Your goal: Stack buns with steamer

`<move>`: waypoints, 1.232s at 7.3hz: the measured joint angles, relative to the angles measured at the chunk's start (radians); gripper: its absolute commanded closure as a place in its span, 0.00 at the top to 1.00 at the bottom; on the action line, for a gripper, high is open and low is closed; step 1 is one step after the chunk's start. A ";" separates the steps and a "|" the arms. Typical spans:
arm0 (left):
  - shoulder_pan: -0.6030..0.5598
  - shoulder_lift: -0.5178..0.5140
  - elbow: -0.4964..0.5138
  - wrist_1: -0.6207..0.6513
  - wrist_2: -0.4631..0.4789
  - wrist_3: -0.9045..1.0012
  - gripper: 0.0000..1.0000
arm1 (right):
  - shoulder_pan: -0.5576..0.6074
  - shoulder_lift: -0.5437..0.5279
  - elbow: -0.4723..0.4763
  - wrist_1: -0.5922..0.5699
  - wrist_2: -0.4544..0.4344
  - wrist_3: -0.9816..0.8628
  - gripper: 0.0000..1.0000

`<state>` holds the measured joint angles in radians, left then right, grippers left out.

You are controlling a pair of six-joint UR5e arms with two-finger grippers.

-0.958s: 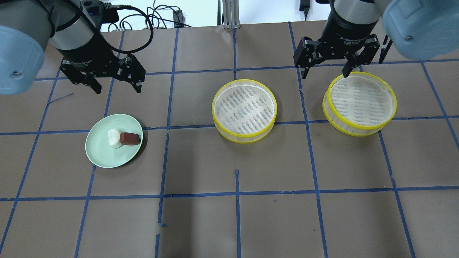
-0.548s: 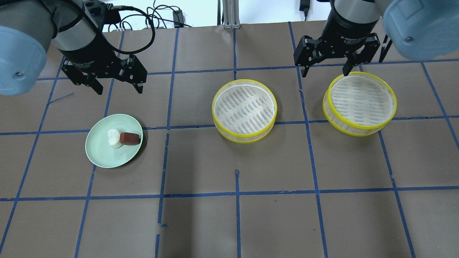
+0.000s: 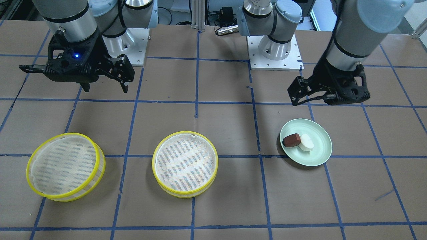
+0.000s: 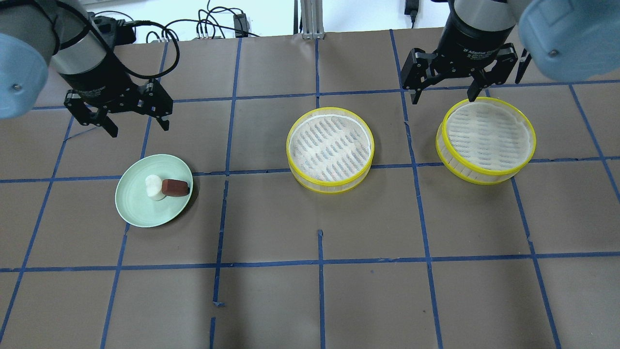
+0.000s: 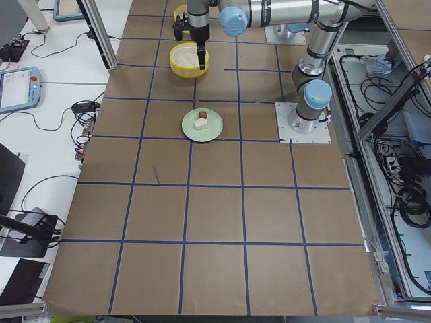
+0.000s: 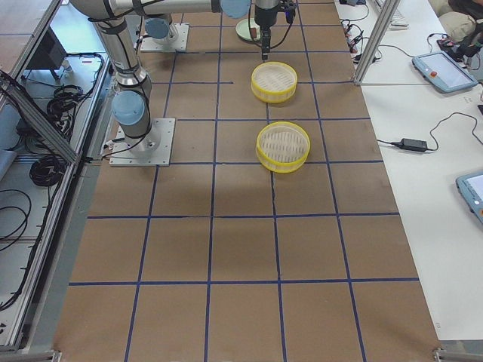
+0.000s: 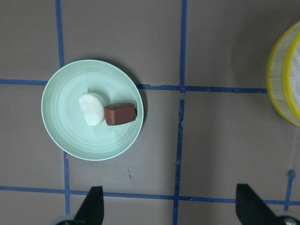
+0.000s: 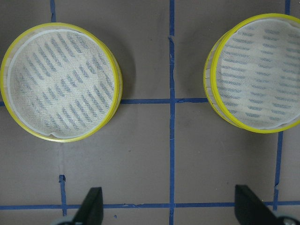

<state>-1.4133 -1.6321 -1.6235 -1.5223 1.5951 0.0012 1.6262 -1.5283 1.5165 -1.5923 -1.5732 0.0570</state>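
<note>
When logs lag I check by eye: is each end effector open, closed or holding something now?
Left end effector: open, holding nothing.
Right end effector: open, holding nothing.

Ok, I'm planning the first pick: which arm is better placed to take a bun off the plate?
Left. The left fingers hang open close to the green plate holding the white bun and brown bun; the right fingers are away by the far steamer.
</note>
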 measured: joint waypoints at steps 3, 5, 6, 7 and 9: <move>0.061 -0.132 -0.089 0.279 0.006 -0.225 1.00 | 0.001 0.000 0.002 0.000 -0.001 0.001 1.00; 0.071 -0.188 -0.196 0.480 0.031 -0.353 1.00 | 0.001 0.000 0.002 0.000 -0.002 0.001 1.00; 0.090 -0.206 -0.231 0.536 0.040 -0.389 1.00 | 0.001 0.000 0.002 0.000 -0.002 0.001 1.00; 0.113 -0.217 -0.260 0.572 0.041 -0.409 1.00 | 0.001 0.000 0.002 0.000 -0.002 0.001 1.00; 0.130 -0.227 -0.320 0.620 0.033 -0.482 0.93 | 0.001 -0.001 0.005 0.000 -0.002 0.001 1.00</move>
<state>-1.2831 -1.8593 -1.9439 -0.9022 1.6284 -0.4812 1.6276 -1.5291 1.5211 -1.5923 -1.5754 0.0583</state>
